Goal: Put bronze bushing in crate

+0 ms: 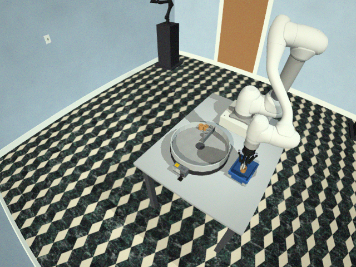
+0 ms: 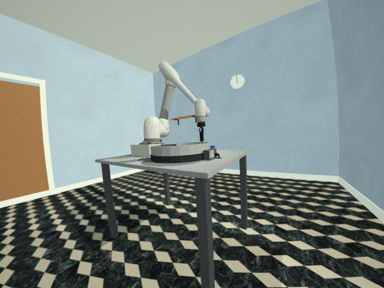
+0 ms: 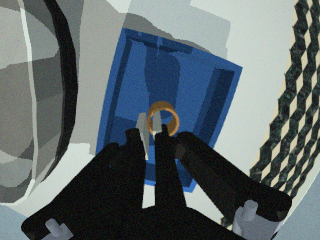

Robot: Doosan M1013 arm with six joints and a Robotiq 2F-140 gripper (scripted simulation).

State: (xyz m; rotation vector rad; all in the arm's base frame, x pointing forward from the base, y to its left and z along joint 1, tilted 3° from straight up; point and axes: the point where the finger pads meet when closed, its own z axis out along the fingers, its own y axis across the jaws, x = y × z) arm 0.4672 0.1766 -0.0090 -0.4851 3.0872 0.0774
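My gripper [image 1: 244,164] is shut on a bronze bushing [image 1: 243,169] and holds it low over the blue crate [image 1: 243,173] at the table's right side. In the wrist view the bushing [image 3: 164,119] shows as an orange ring between my fingertips [image 3: 152,128], above the middle of the crate [image 3: 171,103]. The round grey turning table [image 1: 200,147] stands left of the crate. Its fixture at the far rim holds two bronze bushings [image 1: 202,126] and grey ones [image 1: 210,128]. In the exterior view the gripper [image 2: 201,135] hangs behind the turning table [image 2: 178,152], and the bushing is hidden there.
A small grey control box [image 1: 180,169] with a yellow label sits at the turning table's front. The robot's base block [image 1: 234,120] stands behind the turning table. The table's right edge is close beyond the crate.
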